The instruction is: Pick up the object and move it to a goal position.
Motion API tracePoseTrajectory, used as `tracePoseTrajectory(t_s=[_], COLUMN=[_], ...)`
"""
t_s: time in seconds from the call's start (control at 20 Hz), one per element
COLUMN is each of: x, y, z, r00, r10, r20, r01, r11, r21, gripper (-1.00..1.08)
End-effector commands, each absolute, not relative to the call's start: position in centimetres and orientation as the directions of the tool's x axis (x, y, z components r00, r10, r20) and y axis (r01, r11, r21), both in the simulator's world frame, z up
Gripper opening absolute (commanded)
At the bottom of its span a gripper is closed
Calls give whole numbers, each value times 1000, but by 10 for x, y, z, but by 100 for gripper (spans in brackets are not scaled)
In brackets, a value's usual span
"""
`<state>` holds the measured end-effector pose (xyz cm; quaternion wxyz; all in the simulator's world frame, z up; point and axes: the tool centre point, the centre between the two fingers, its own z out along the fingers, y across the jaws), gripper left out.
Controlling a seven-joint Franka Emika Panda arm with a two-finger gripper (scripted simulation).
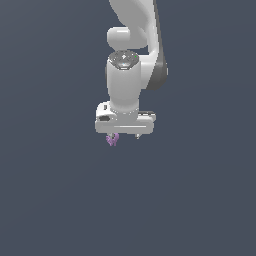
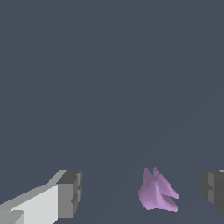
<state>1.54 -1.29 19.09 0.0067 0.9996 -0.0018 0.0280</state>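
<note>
The object (image 1: 112,140) is a tiny light-purple lumpy thing on the dark grey floor, just under the end of the white gripper (image 1: 124,136) that lies towards the exterior view's left. In the wrist view the object (image 2: 157,194) lies between the two grey fingertips (image 2: 70,192), nearer to one of them, with a gap on each side. The gripper (image 2: 141,192) is open wide, points straight down and holds nothing. Its fingers are still above the object's level.
The floor (image 1: 50,200) is a plain dark grey surface all round. The white arm (image 1: 130,50) rises straight above the gripper. Nothing else shows in either view.
</note>
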Motion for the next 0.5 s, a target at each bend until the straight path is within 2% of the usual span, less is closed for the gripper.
tracePoseTrajectory(t_s=[0.0, 0.45], x=[15, 9], y=[-13, -19], z=[191, 182], r00=[998, 998], r10=[-2, 48], r20=[56, 51], r01=[-2, 47], r11=[-1000, -999], r21=[13, 16], gripper=[100, 100])
